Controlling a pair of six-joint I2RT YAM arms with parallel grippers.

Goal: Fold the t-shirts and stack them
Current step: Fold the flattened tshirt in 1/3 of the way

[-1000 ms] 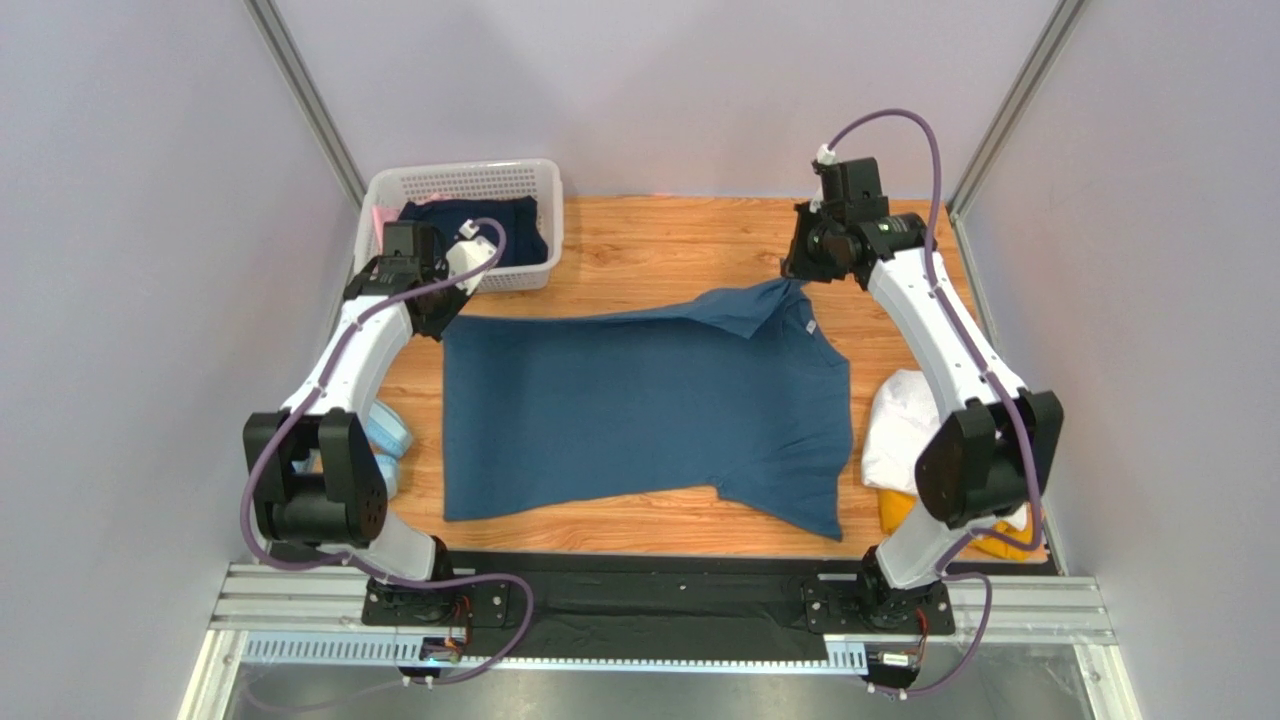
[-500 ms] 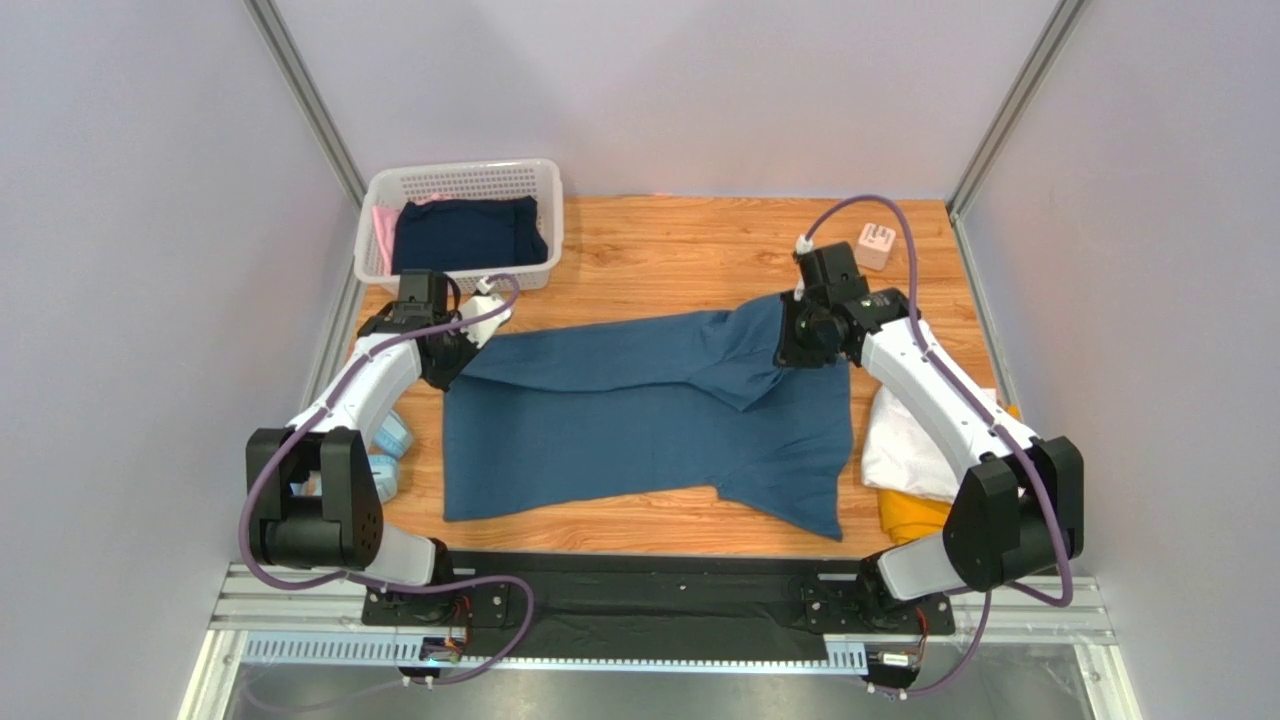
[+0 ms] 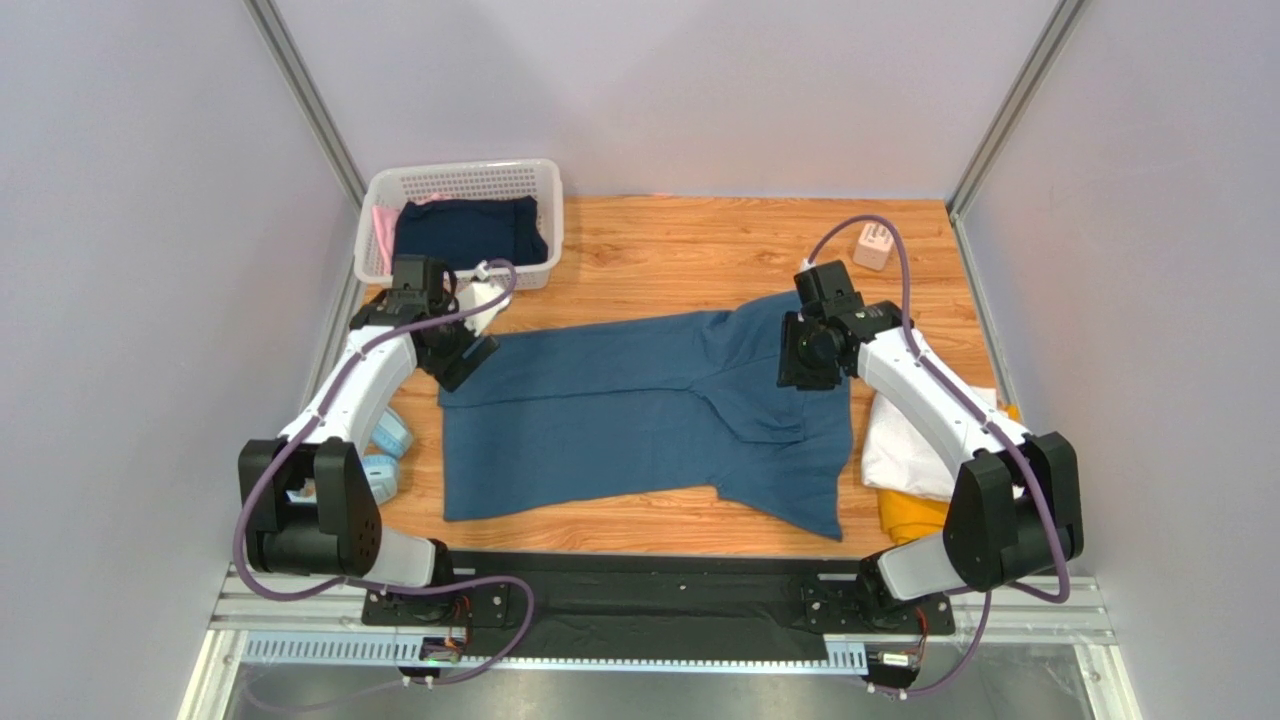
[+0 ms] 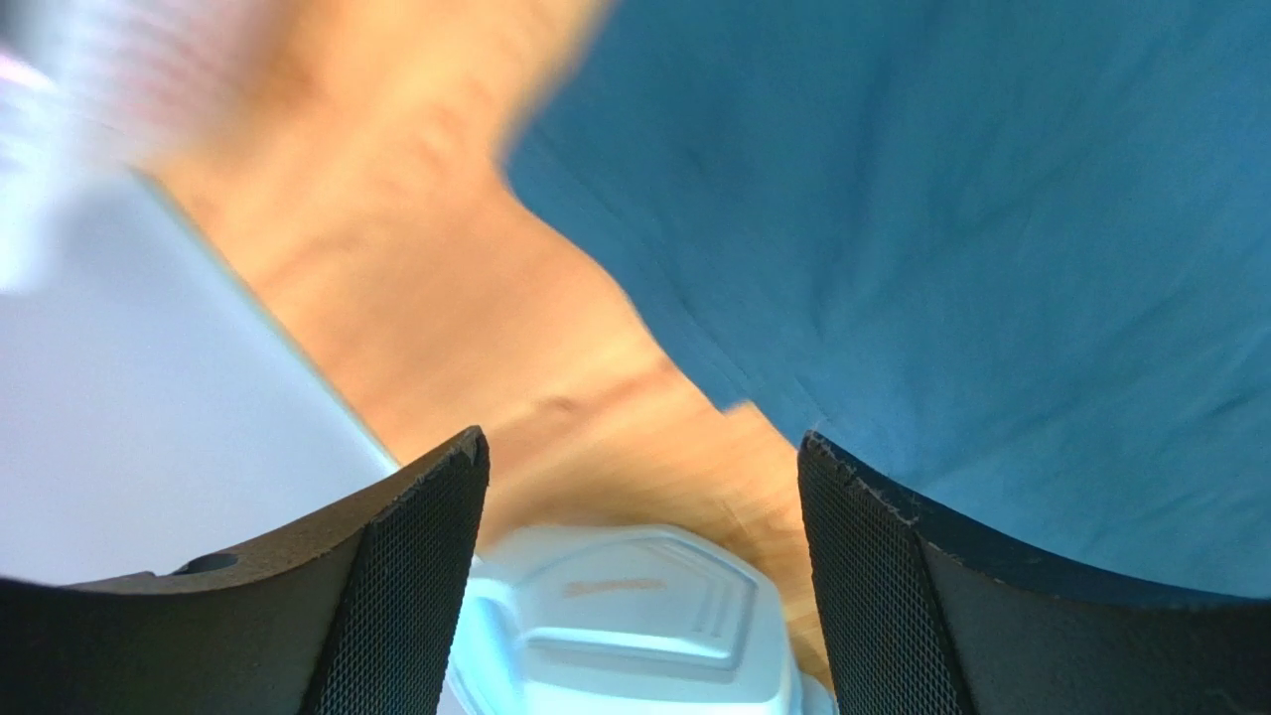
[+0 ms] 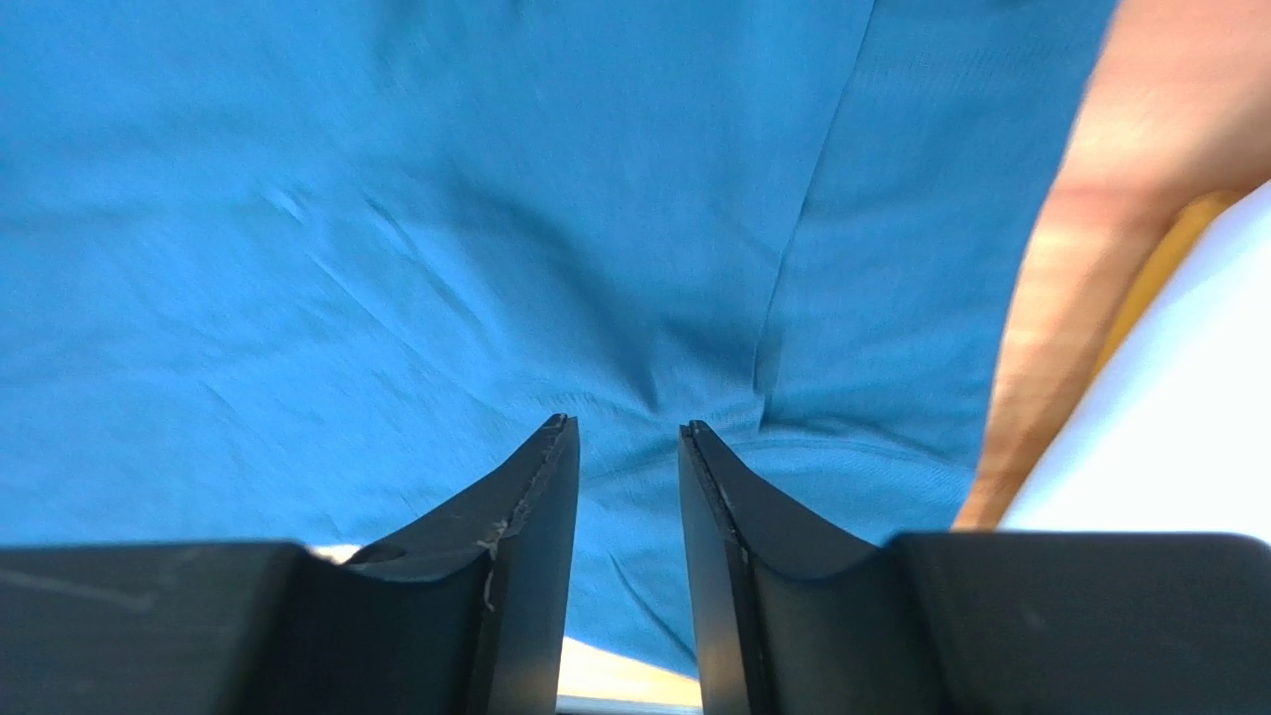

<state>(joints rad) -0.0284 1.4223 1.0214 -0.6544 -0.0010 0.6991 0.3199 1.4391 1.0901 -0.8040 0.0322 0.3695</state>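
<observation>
Motion blur softens teal t-shirt [image 4: 970, 224] edge beyond parted left fingers [image 4: 410, 581].

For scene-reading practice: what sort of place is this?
Likely a robot test cell: plain grey walls, two white arms bolted to a metal rail, a white lattice plastic basket on a wooden tabletop.

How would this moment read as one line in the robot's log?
step: folding teal t-shirt | left gripper: open, beside shirt edge | right gripper: over folded-in part, grip unclear
</observation>
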